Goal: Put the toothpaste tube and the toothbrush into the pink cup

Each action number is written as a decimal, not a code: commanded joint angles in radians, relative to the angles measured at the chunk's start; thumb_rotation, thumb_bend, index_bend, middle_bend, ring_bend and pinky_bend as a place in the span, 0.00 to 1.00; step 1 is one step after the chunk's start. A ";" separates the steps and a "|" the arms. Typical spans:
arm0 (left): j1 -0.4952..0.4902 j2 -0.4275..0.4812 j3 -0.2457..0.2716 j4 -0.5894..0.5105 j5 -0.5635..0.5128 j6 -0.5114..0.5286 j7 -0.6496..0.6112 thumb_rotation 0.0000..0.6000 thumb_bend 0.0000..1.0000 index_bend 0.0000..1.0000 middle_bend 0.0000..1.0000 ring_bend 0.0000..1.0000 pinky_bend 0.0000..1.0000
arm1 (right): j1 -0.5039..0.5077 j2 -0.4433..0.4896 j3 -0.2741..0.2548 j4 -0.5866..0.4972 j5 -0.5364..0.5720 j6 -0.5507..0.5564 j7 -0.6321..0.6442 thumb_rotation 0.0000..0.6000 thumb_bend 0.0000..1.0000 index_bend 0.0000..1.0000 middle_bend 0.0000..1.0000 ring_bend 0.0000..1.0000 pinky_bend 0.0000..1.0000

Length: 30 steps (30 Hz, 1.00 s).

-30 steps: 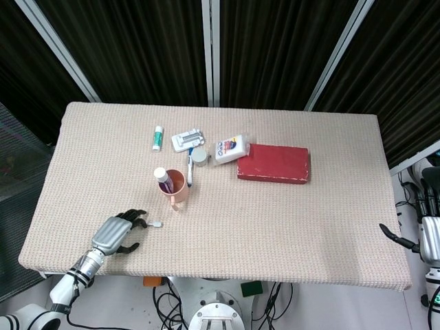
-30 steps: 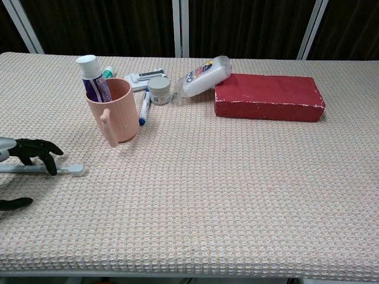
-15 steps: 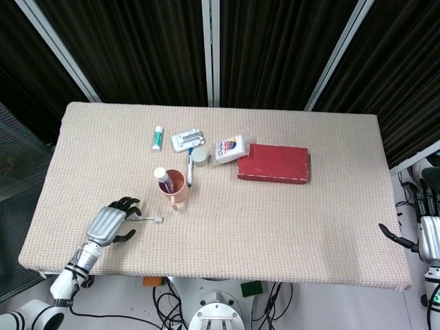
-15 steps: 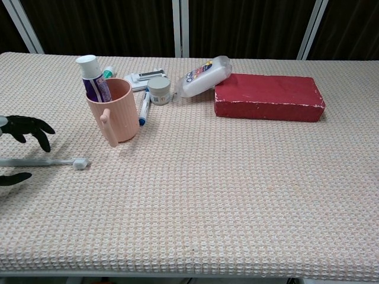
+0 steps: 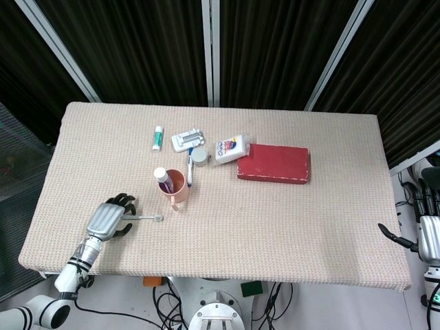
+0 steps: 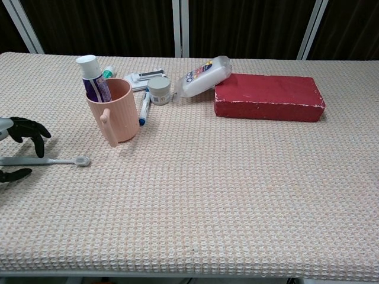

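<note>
The pink cup point(image 5: 176, 185) point(image 6: 115, 112) stands upright left of the table's middle. The toothpaste tube point(image 5: 161, 176) point(image 6: 92, 76) stands in it, white cap up. My left hand point(image 5: 108, 220) point(image 6: 22, 135) is near the front left edge and has its open fingers around the grey toothbrush's handle, not yet gripping it. The brush lies level, with its head pointing right toward the cup's base and a short gap between them. My right hand point(image 5: 427, 237) hangs off the table's right edge with its fingers apart and nothing in it.
Behind the cup lie a blue-and-white pen point(image 5: 190, 172) point(image 6: 144, 110), a small jar point(image 5: 199, 157) point(image 6: 159, 90), a white bottle point(image 5: 230, 148) point(image 6: 202, 76), a blister pack point(image 5: 188, 139) and a green-capped stick point(image 5: 157, 138). A red box point(image 5: 273, 163) point(image 6: 269, 96) sits right of them.
My left hand has moved a little away from the front edge, nudging the toothbrush; the brush head has shifted slightly right and farther in, closer to the cup. The right hand has stayed put.
</note>
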<state>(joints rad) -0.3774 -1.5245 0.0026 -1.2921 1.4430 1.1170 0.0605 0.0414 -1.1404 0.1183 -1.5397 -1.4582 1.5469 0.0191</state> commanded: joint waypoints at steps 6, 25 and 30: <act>-0.005 -0.003 0.001 0.011 0.000 -0.005 0.004 1.00 0.36 0.50 0.23 0.12 0.28 | 0.001 -0.002 0.000 -0.002 0.003 -0.003 -0.011 0.66 0.32 0.00 0.00 0.00 0.00; -0.011 -0.007 0.015 0.023 0.004 -0.022 0.027 1.00 0.35 0.49 0.23 0.12 0.28 | -0.002 -0.009 0.000 0.013 0.005 0.000 -0.002 0.67 0.32 0.00 0.00 0.00 0.00; -0.007 -0.013 0.007 0.024 0.001 -0.007 0.019 1.00 0.36 0.51 0.24 0.12 0.28 | -0.002 -0.010 0.000 0.015 0.003 0.002 0.001 0.67 0.32 0.00 0.00 0.00 0.00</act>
<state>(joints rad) -0.3855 -1.5371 0.0112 -1.2670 1.4439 1.1073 0.0822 0.0394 -1.1500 0.1185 -1.5245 -1.4553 1.5488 0.0203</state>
